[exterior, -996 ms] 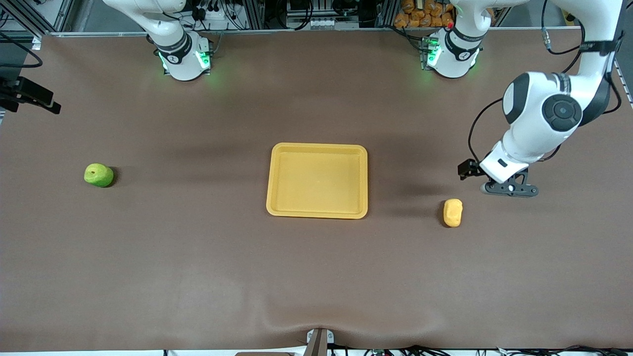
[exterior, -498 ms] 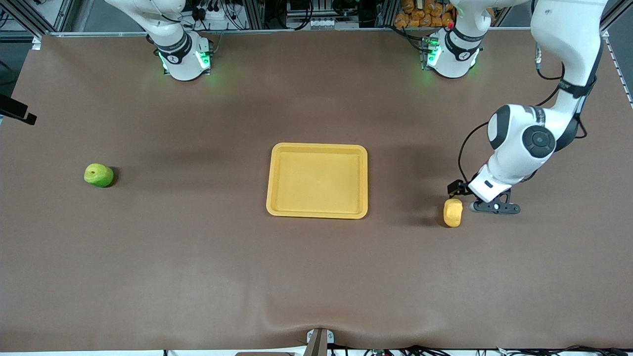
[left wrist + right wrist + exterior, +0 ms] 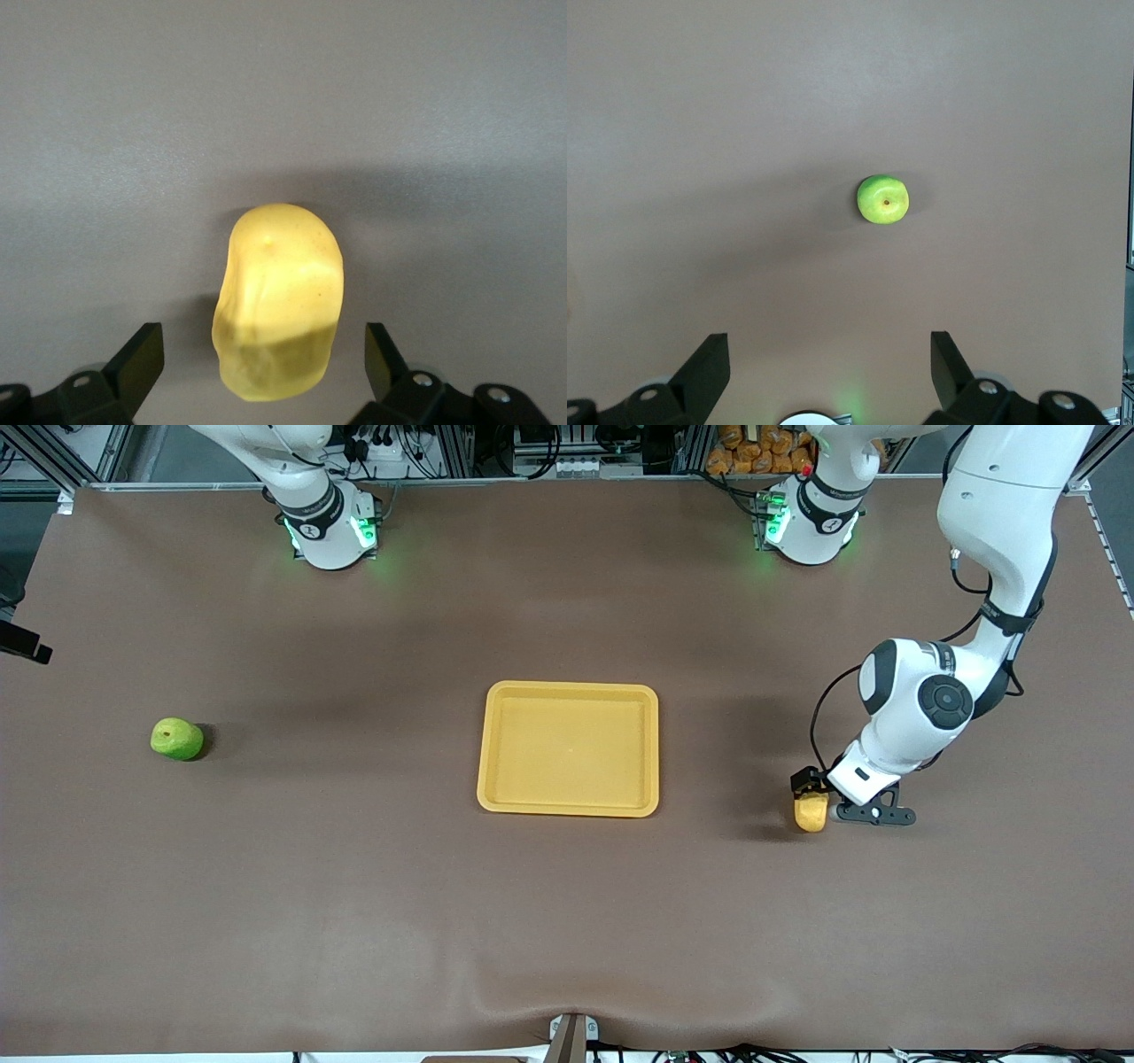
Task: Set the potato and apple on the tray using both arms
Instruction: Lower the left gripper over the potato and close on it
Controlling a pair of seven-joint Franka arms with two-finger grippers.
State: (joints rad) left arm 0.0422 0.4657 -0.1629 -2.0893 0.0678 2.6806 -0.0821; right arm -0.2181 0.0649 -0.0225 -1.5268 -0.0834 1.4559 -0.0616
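Left pincer (image 3: 261, 372) spread wide astride potato (image 3: 278, 299); right pincer (image 3: 828, 367) parted, high over apple (image 3: 883, 198).

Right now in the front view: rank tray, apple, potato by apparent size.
1. The flat rectangular yellow-orange plastic tray, by far the largest.
2. and 3. Unsure: the round green apple looks slightly bigger than the oblong yellow potato, but the open left gripper hides part of the potato.
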